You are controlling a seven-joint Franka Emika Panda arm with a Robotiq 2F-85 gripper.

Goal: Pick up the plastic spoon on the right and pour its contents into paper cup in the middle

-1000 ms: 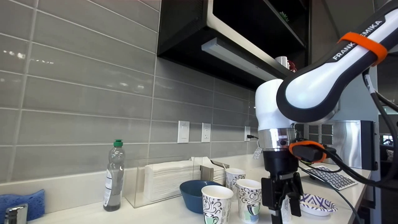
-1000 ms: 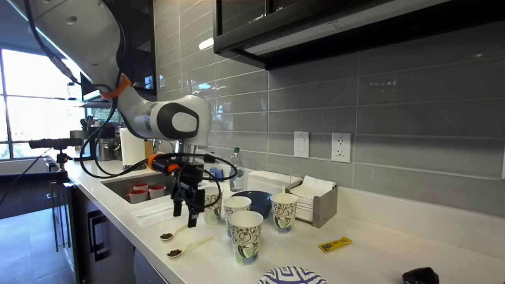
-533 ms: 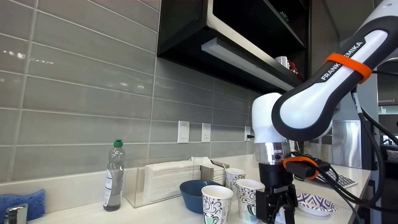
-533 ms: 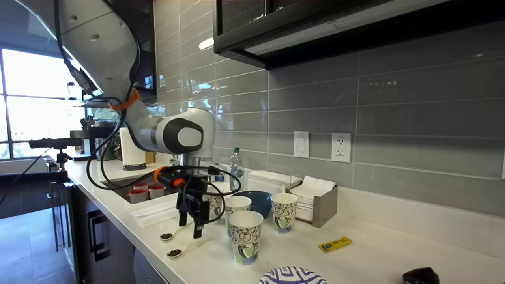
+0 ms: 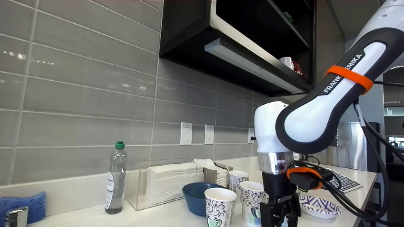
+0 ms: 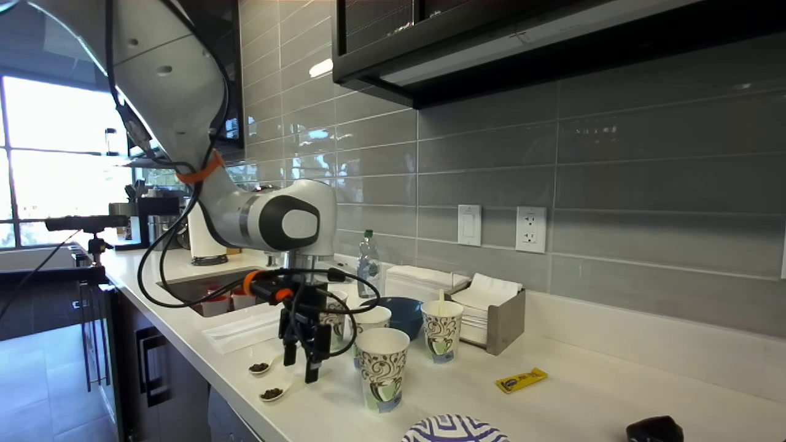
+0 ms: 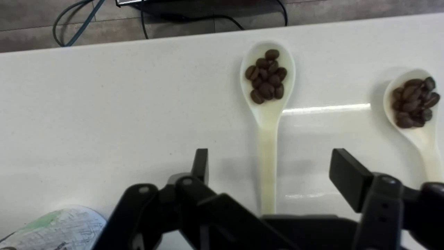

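A white plastic spoon of dark coffee beans (image 7: 267,139) lies on the counter, its handle between the fingers of my open, empty gripper (image 7: 270,166). In an exterior view, the gripper (image 6: 301,366) hangs just above this spoon (image 6: 282,389) and hides part of its handle. A similar spoon (image 7: 430,149) of beans lies to the right in the wrist view. The middle patterned paper cup (image 5: 252,201) stands between similar cups; it also shows in an exterior view (image 6: 371,317), partly hidden by the near cup (image 6: 382,374). In an exterior view, the gripper (image 5: 280,220) reaches the bottom edge.
A paper cup holding a stick (image 6: 441,334) stands near the napkin holder (image 6: 506,319) and dark blue bowl (image 6: 402,314). A patterned plate (image 5: 322,208) and yellow packet (image 6: 521,380) lie on the counter. The counter's front edge (image 7: 173,37) is near the spoon bowls. A cabinet (image 5: 189,31) hangs above.
My gripper has moved down toward the counter, over the handle of the near spoon, staying open. In an exterior view it also shifts slightly right. The spoons and cups have not moved.
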